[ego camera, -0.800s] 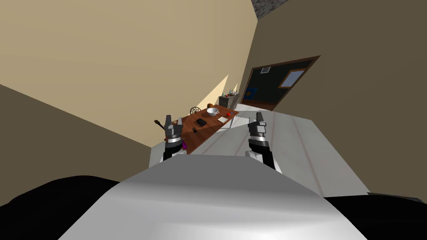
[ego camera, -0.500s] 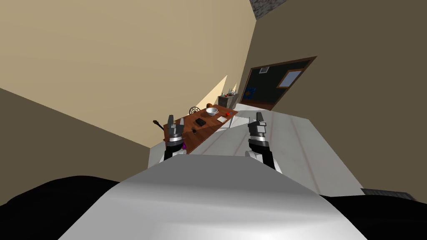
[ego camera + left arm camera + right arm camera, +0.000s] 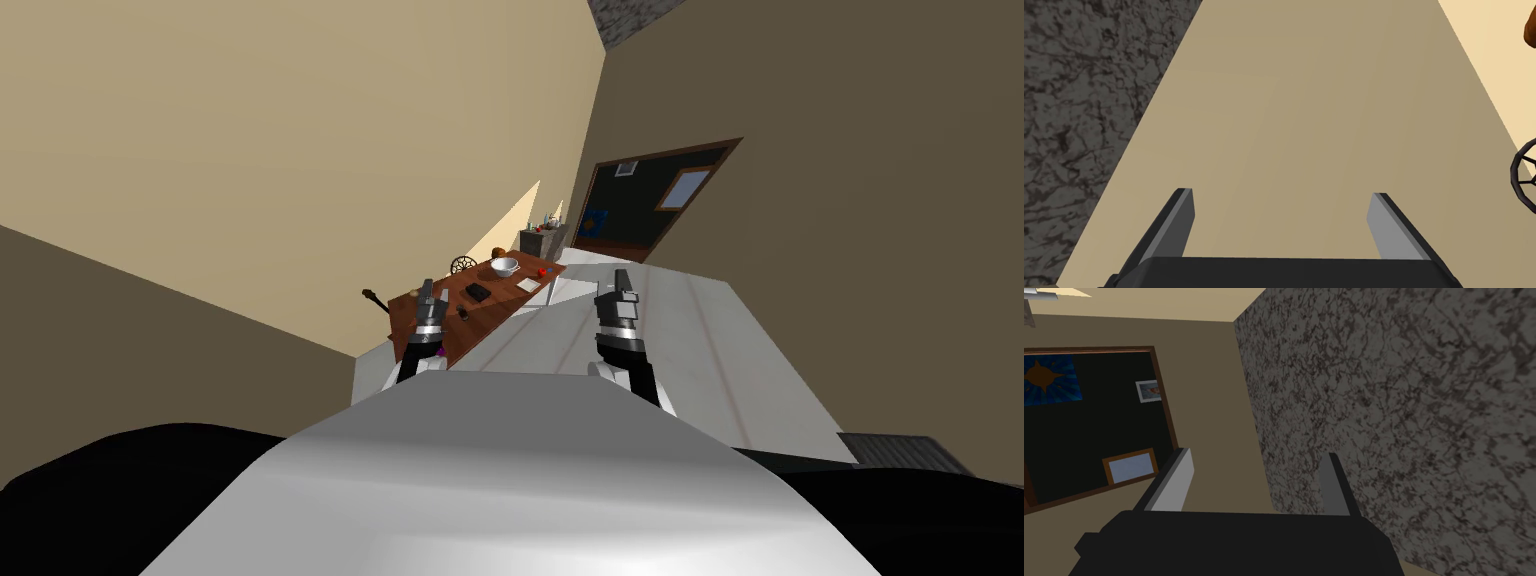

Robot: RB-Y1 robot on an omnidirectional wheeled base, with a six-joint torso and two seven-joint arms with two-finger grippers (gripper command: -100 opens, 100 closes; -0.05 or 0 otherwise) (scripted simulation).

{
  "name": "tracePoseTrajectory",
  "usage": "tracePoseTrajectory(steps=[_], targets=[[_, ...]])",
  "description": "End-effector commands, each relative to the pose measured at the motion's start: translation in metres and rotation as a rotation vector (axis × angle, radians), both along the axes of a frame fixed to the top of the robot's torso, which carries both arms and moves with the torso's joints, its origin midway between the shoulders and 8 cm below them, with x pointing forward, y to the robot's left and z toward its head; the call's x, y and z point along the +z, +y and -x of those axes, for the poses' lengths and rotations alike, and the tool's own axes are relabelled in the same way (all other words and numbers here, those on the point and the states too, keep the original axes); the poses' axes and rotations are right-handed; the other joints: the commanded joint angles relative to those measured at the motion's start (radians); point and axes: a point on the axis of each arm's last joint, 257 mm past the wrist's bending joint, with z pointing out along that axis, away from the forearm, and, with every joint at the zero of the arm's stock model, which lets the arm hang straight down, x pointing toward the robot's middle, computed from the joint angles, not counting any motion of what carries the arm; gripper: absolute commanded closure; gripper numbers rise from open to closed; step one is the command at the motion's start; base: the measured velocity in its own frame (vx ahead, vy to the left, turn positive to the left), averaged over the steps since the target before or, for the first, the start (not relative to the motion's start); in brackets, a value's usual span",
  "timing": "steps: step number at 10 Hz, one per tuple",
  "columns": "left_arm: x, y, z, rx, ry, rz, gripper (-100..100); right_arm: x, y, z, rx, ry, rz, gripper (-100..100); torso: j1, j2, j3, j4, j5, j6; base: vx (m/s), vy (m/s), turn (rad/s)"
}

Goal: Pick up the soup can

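Note:
A brown table [image 3: 500, 303] stands ahead by the tan wall in the head view. Near its closer end is a small dark upright thing [image 3: 464, 313], too small to tell whether it is the soup can. My left gripper [image 3: 428, 293] hangs over the table's near left corner, just left of that thing; in the left wrist view my left gripper [image 3: 1281, 200] is open and holds nothing. My right gripper [image 3: 620, 280] is raised over the white floor to the right of the table, and in the right wrist view my right gripper [image 3: 1256, 470] is open and holds nothing.
The table carries a white bowl [image 3: 504, 266], a flat black object [image 3: 478, 291], a white sheet [image 3: 527, 285] and a small red thing [image 3: 542, 271]. A wheel-backed chair [image 3: 462, 265] and a grey cabinet [image 3: 540, 240] lie beyond. A dark framed board hangs on the wall at right.
My left hand has swung right and forward over the table's near corner and turned edge-on. The head view has drifted slightly; the right arm has not moved.

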Motion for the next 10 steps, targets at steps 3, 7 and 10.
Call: tracePoseTrajectory(steps=[3,7,10], targets=[[-0.035,0.004,-0.024,0.010,0.117,-0.031,-100,0.000,0.000,0.000,0.000,0.000,0.000,0,0.001,-0.001,-0.001,0.000,0.000,0.000,-0.017,-0.013,-0.046],[-0.073,0.013,-0.048,0.024,0.239,-0.063,-100,0.000,0.000,0.000,0.000,0.000,0.000,0,0.000,-0.002,-0.001,0.000,0.000,0.000,-0.009,-0.017,-0.055],[-0.099,0.020,-0.060,0.036,0.325,-0.079,-100,0.000,0.000,0.000,0.000,0.000,0.000,0,0.000,-0.002,-0.001,-0.001,0.000,0.000,-0.003,-0.020,-0.053]])
